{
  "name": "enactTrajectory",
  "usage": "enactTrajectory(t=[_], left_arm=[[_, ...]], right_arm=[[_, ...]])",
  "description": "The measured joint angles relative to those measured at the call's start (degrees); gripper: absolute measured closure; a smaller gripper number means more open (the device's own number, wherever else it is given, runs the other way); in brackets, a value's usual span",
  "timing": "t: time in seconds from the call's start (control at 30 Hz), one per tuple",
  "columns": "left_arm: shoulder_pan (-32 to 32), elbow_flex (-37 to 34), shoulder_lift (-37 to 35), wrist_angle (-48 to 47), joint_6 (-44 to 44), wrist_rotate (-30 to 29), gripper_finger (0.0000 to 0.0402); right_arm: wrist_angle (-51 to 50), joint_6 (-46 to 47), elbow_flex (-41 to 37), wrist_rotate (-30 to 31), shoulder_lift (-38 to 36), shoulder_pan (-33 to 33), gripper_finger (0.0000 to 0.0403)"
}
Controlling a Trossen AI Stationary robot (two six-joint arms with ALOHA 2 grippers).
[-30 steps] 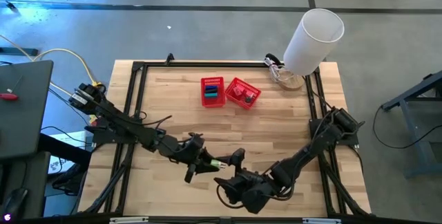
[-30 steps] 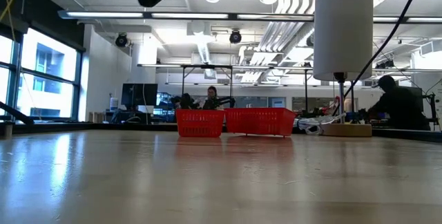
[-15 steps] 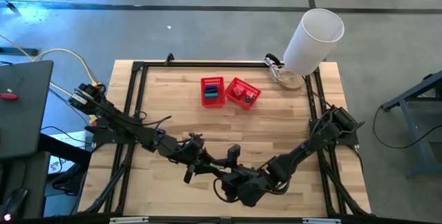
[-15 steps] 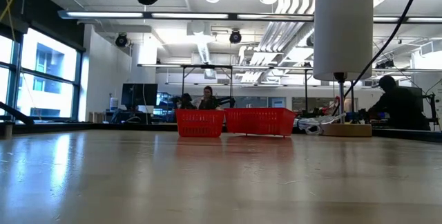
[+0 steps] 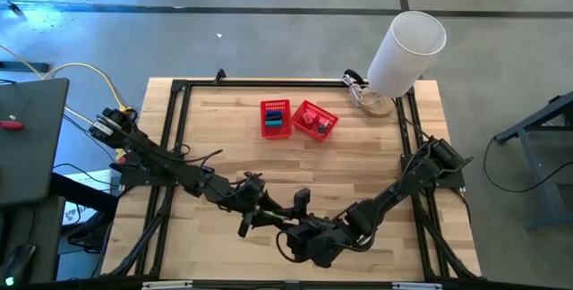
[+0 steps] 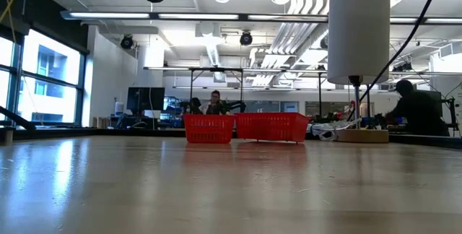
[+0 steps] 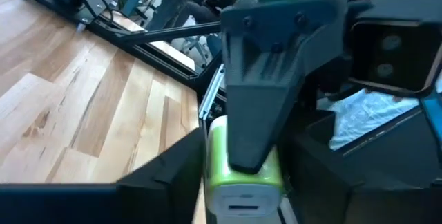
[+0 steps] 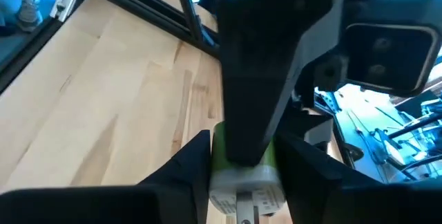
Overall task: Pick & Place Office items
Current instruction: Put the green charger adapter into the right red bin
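A small green-and-white item [image 7: 242,182] hangs above the table's near middle, between both grippers. My left gripper [image 5: 269,211] reaches in from the table's left, and its two dark fingers flank the item in the left wrist view. My right gripper [image 5: 294,211] comes from the table's right and is shut on the same item [image 8: 242,175]. In each wrist view one finger of the other gripper lies over the item and hides its middle. From above, only a sliver of the item [image 5: 279,212] shows. My left gripper has the item's green part [image 7: 213,175] between its two fingers, coming level from the table's left. The item is clear of the table. My right gripper's finger [image 7: 262,99] covers its upper face. My right gripper pinches the item's green part [image 8: 215,162] between its two fingers, slanting slightly down from the table's right. Its jaws stand crosswise to the left gripper's. The item stays lifted clear, and the left gripper's finger [image 8: 255,79] hides its far end.
Two red mesh baskets [image 5: 276,118] [image 5: 314,120] stand side by side at the far middle, each with small things inside. A big white cylinder [image 5: 407,53] rises at the far right corner beside some cables. Bare wood lies between the baskets and the grippers.
My right gripper has moved toward the table's left, up to my left gripper, and now covers most of the green-and-white item. The item was plainly visible between the two grippers a second ago. My left gripper has stayed in place.
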Motion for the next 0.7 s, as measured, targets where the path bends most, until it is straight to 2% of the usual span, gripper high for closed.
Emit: enactTrajectory(t=[0.17, 0.4, 0.5, 0.7], left_arm=[[0.1, 0.0, 0.0, 1.0, 0.0, 1.3, 0.0168], [0.3, 0.0, 0.0, 2.9, 0.5, 1.4, 0.0161], [0.3, 0.0, 0.0, 2.8, 7.0, 1.8, 0.0160], [0.3, 0.0, 0.0, 2.8, 20.6, 1.2, 0.0159]], right_arm=[[-0.8, 1.3, 0.0, -1.1, 0.0, 0.3, 0.0280], [-1.8, 3.1, 0.0, -1.0, 0.0, 1.7, 0.0280], [-3.5, 5.4, 0.0, -1.6, 0.0, 2.8, 0.0280], [-11.6, 16.8, 0.0, -9.7, 0.0, 3.5, 0.0280]])
